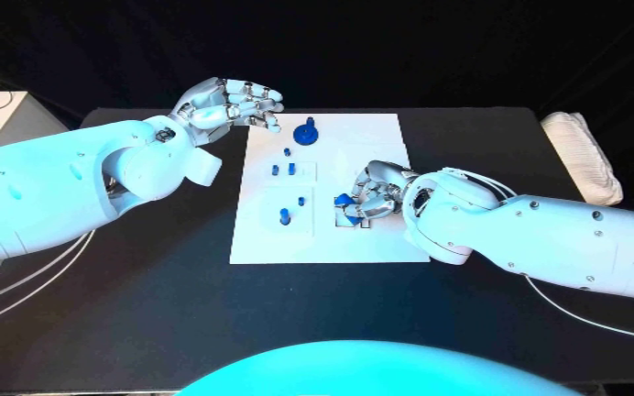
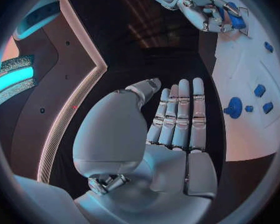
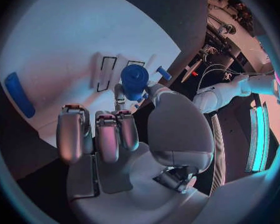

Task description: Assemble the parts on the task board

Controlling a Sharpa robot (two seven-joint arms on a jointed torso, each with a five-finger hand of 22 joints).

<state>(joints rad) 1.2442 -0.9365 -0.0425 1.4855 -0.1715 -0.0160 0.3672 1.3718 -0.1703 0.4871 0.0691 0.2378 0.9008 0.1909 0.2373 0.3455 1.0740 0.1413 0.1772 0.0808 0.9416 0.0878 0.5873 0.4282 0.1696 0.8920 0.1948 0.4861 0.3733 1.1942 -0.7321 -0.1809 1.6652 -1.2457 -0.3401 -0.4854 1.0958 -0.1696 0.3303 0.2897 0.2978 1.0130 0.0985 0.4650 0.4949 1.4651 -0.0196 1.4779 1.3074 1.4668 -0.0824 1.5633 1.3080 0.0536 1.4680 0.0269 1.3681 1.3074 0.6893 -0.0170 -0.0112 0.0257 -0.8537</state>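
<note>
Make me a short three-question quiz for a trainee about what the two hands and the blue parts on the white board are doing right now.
1. True or false: the left hand holds a blue part.
2. Which hand holds a blue part over the task board? A) left B) right C) neither
3. Fill in: the round blue part with a knob sits near the board's ____ edge, as seen from the robot.

Key
1. False. It hovers off the board's far left corner holding nothing, fingers straight and together in the left wrist view.
2. B. The right hand pinches a blue cylinder part at the board's right side.
3. Far.
</note>
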